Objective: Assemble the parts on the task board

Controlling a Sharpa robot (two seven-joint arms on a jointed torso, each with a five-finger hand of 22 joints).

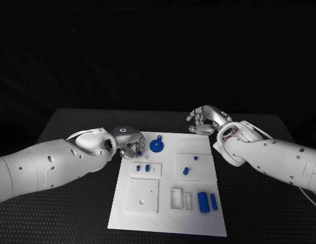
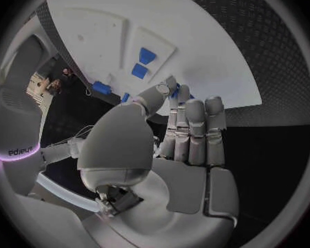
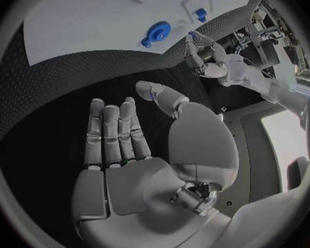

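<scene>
1. on the task board (image 1: pixel 202 223), two long blue parts (image 1: pixel 202 202) lie loose near its front edge, apparently unplaced.
2. the round blue part (image 1: pixel 156 146) sits near the board's far edge.
3. left hand (image 1: pixel 129 142) pinches something blue there; right hand (image 1: pixel 204 121) hovers beyond the board, fingers apart, empty.

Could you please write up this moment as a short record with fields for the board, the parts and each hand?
board: white task board lying flat in the middle of the black table
parts: round blue part near the board's far edge; small blue pieces in the middle; long blue pieces near the front right
left hand: left hand at the board's left far corner, a small blue piece pinched at its fingertips
right hand: right hand over bare table beyond the board's far right corner, holding nothing
</scene>
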